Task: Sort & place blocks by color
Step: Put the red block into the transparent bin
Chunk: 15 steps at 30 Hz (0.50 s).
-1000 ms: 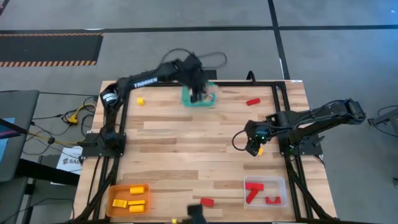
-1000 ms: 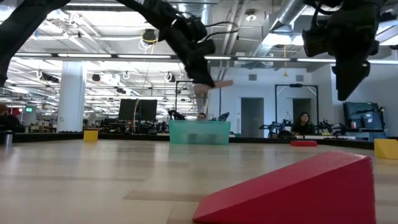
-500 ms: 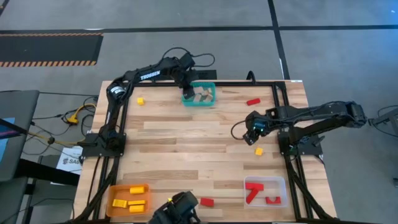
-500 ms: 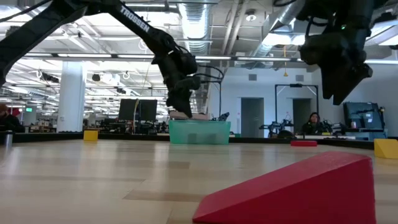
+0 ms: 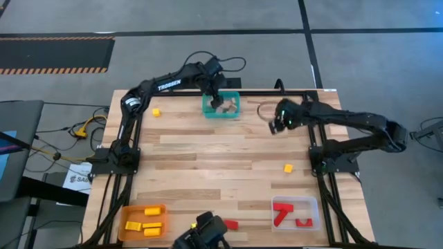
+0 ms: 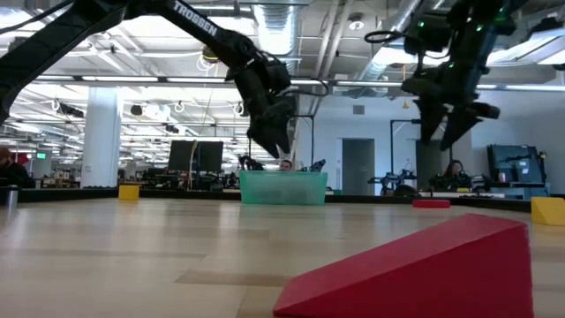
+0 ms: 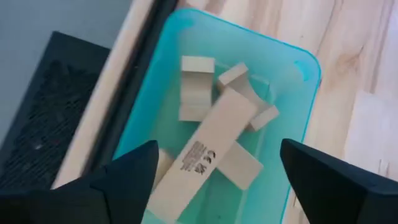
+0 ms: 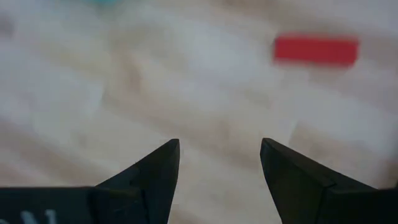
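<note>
While the left gripper hangs spread over the teal plastic bin (tan wooden blocks inside), the right gripper hovers, fingers apart. It should centre over the flat red wooden bar before closing.

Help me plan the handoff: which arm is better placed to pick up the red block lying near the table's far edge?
The right arm. Its gripper hovers close to the red block, jaws open and empty, with the block in its wrist view. The left gripper is over the teal bin, farther off.

Tan blocks lay heaped in my teal bin, yellow blocks in orange, red blocks in clear, strays scattered.
</note>
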Each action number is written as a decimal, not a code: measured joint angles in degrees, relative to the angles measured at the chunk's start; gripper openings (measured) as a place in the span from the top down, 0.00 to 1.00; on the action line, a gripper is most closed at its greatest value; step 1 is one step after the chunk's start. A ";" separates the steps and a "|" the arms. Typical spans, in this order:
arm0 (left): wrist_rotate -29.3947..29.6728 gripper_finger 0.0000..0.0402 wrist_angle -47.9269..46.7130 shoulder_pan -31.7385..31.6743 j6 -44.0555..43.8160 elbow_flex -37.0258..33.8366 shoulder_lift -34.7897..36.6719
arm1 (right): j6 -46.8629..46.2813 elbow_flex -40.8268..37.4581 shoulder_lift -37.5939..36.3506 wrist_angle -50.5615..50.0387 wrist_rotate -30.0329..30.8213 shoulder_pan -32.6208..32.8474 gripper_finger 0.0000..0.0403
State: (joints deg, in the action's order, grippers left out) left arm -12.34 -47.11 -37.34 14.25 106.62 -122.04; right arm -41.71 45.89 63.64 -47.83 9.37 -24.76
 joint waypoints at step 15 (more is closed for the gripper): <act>8.11 0.17 -25.71 -0.39 0.98 27.71 0.07 | 10.98 1.06 19.34 11.93 -13.57 -29.92 0.39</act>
State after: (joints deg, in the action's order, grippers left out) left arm -4.24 -72.82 -37.74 15.23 134.33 -121.97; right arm -30.73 46.94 82.98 -35.90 -4.21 -54.68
